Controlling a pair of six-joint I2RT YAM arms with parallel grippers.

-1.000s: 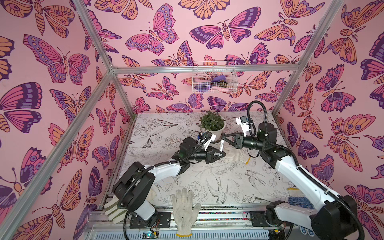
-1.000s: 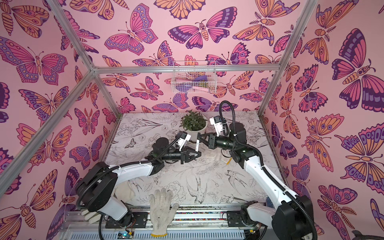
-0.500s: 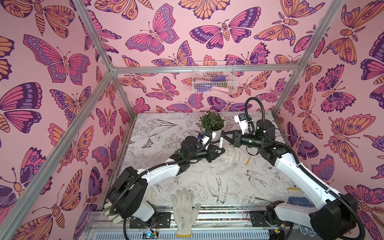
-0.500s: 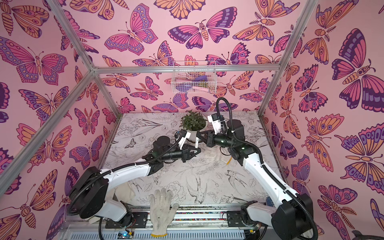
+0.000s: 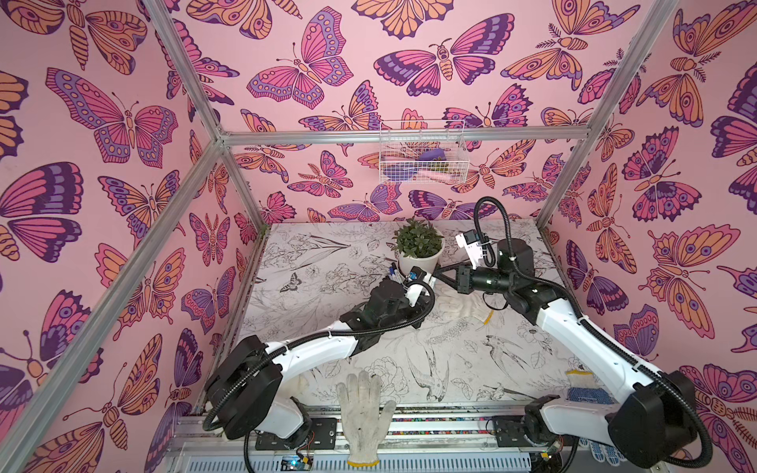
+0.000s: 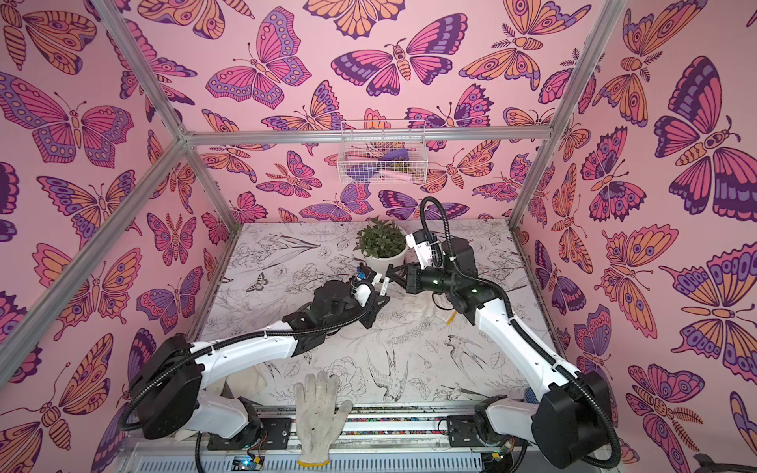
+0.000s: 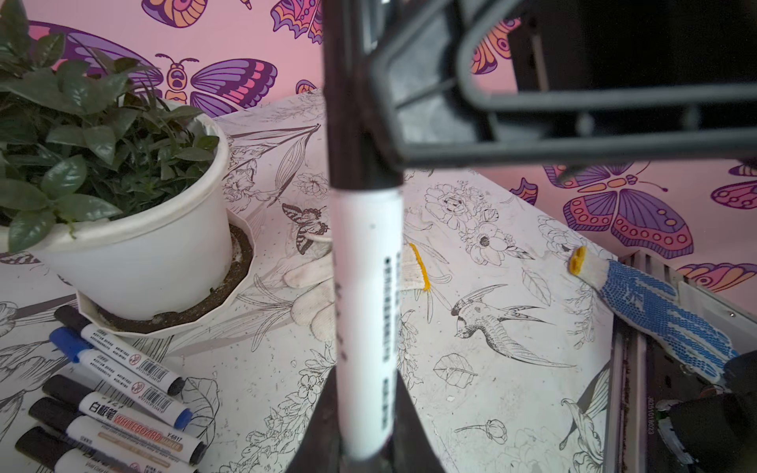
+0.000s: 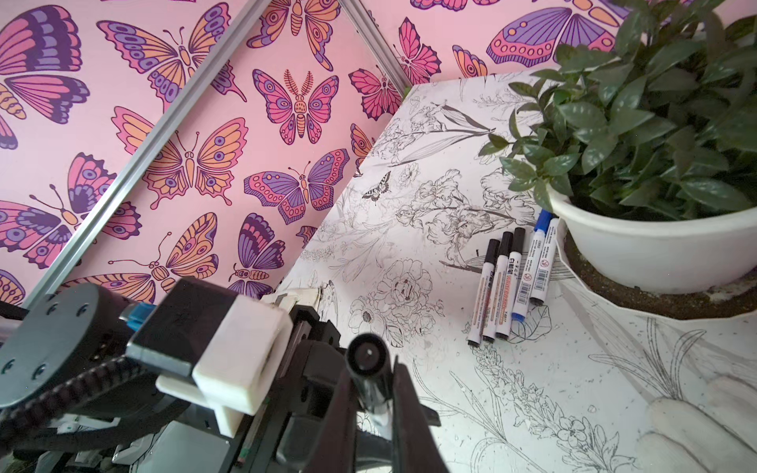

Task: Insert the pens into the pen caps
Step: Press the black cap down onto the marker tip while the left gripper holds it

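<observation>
Pink walls (image 5: 123, 213) with purple-orange butterflies; white table (image 5: 471, 368) with black-line flowers, birds; white pens (image 8: 502, 286), black lettering; black, blue caps (image 8: 518, 239); white pot (image 5: 420, 262), green plant (image 5: 418, 239).

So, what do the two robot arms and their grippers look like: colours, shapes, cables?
The left arm and right arm have white shells with black joints and bases. A black corrugated cable runs along each. Each wrist carries a white camera mount. The left gripper and right gripper have black, tapering fingers.
</observation>
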